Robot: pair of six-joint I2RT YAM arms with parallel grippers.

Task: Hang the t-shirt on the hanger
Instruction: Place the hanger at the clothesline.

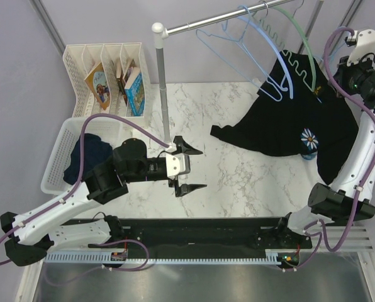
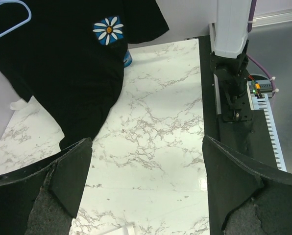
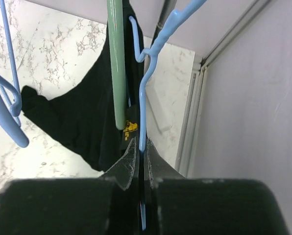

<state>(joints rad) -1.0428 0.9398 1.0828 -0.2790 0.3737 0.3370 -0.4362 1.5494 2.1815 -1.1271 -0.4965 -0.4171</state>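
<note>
Two grippers inspected, one loaded. My right gripper is raised at the far right corner and clenched: the thin wire of the hanger runs straight down between its fingers, with black cloth pressed against the same spot. My left gripper is released, jaws spread wide, high over the table and well apart from the work.

Location of the t-shirt: it hangs from the right gripper's position and spreads down and left, its lower edge close to the table. The daisy print faces up. The yellow emblem sits just beside the gripped wire. Whether both shoulders are seated on the hanger cannot be told; the cloth hides its arms.

Findings, risks:
1. The grip is on a thin round wire. It could twist or slide in the jaws, and the shirt's weight, pulling to one side, would cause that.
2. The shirt may slip off if only one shoulder is seated. Any tilt of the hanger would start it.
3. The green hanger stands just beside the held hook, and the thick blue hanger is near. Moving toward the rail could snag either one.
4. The left gripper is too distant to steady the cloth at short notice.
</note>
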